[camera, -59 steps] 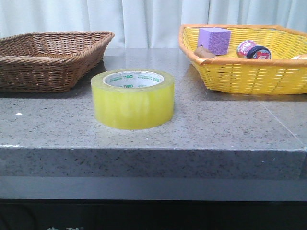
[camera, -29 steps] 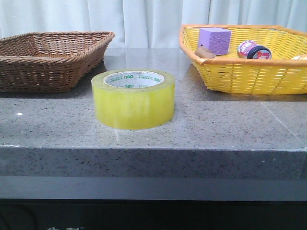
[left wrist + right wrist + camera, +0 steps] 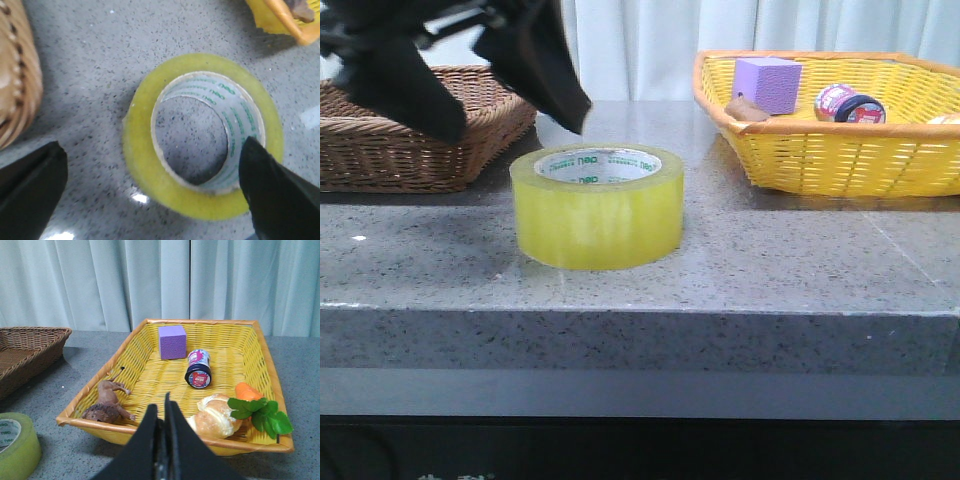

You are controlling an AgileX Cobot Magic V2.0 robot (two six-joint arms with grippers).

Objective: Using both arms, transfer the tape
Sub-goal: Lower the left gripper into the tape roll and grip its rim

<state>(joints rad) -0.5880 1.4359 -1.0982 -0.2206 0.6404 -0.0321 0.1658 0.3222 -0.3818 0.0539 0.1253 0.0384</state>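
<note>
Green print reading "deli" is repeating around the white inner core of the tape [image 3: 597, 205]; nothing else is reading clearly.

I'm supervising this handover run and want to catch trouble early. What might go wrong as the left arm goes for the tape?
1. In the left wrist view, one of the fingers sits over the tape rim, so descending may strike the roll instead of straddling it.
2. The brown wicker basket is near the left gripper; it might get clipped.
3. The right gripper is shut, unready to receive.
</note>
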